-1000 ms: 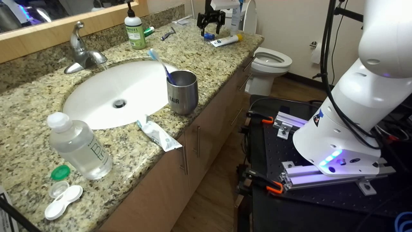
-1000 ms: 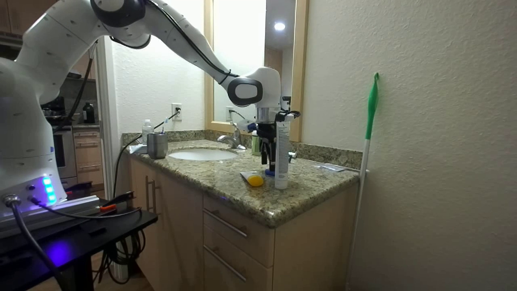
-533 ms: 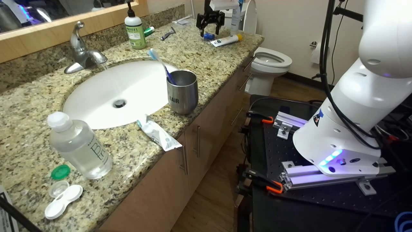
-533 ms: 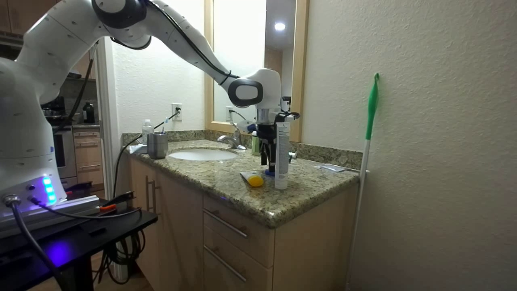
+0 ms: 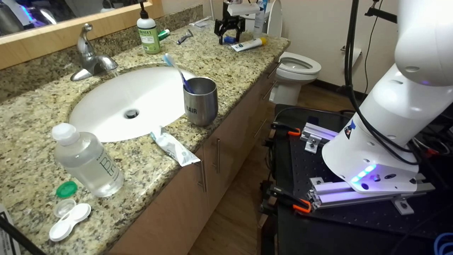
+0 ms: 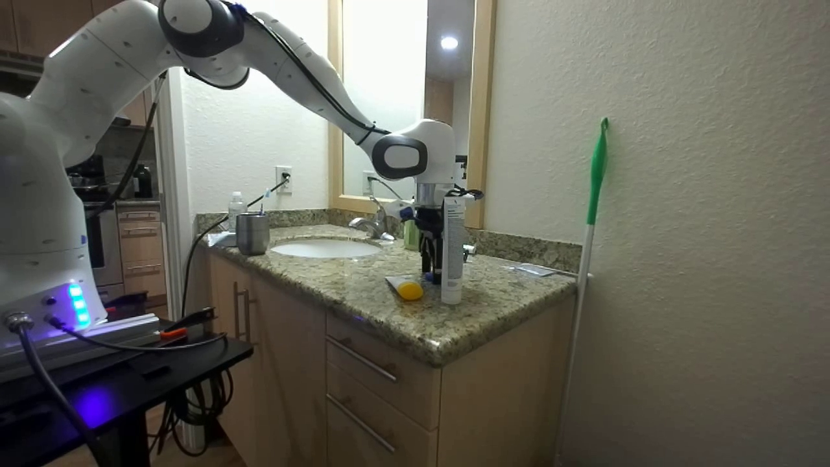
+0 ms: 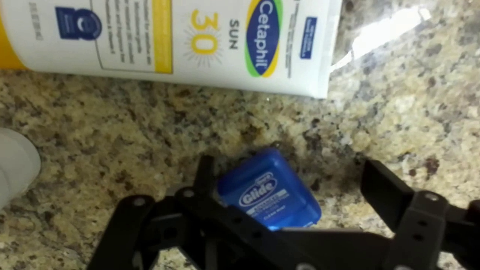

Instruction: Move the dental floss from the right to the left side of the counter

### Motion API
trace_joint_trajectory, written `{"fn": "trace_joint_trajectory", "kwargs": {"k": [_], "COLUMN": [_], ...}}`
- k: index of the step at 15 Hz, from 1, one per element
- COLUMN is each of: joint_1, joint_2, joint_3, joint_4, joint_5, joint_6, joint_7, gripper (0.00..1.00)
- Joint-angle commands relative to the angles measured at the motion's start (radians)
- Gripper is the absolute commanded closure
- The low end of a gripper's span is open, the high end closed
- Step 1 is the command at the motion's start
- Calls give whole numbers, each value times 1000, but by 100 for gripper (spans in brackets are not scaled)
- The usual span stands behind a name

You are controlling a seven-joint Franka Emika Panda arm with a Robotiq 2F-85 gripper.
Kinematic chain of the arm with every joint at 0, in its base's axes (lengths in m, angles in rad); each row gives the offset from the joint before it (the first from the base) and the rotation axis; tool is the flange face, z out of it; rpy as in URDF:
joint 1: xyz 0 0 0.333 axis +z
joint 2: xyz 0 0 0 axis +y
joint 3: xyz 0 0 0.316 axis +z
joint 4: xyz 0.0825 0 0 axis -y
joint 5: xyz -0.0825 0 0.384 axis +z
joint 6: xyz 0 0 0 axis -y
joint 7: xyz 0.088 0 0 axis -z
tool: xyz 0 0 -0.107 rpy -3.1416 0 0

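Note:
The dental floss (image 7: pixel 268 191) is a small blue case lying flat on the speckled granite counter (image 5: pixel 201 56). My gripper (image 7: pixel 288 176) is pointed down over it with jaws wide apart. One finger stands close to the case's left corner in the wrist view; a gap of bare granite separates the case from the opposite finger. The near edge of the case is hidden behind the gripper's dark body. In an exterior view the blue floss (image 5: pixel 229 39) shows between the two fingertips, low at the counter's far end. Whether either finger touches it I cannot tell.
A white tube with a yellow cap (image 5: pixel 247 44) lies beside the floss, and a tall white tube (image 6: pixel 452 253) stands close to the gripper. Farther along are the metal cup (image 5: pixel 200 106) with a toothbrush, the sink (image 5: pixel 106 117), the faucet (image 5: pixel 92 63) and a clear bottle (image 5: pixel 88 163).
My arm has come down, so the fingers now sit lower around the floss, near the counter surface. The jaws stay wide apart, and the floss has not visibly moved.

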Motion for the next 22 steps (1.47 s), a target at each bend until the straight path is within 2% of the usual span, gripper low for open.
{"fn": "trace_joint_trajectory", "kwargs": {"k": [1,8,9,14,19,22], "joint_1": [1,4,4,6,6,55], "joint_2": [8,11,12,-8,-128,-242], "joint_3": [0,-7,-6,4,68,83], "joint_4": [11,23,24,5,-105,-209], "joint_5": [-7,-23,-26,-34,-46,-88], "joint_6": [-3,-7,-7,-1,-14,-52], "joint_7": [-1,-4,-6,-43,-274,-353], "gripper": [26,76,79,79,79,79]}}
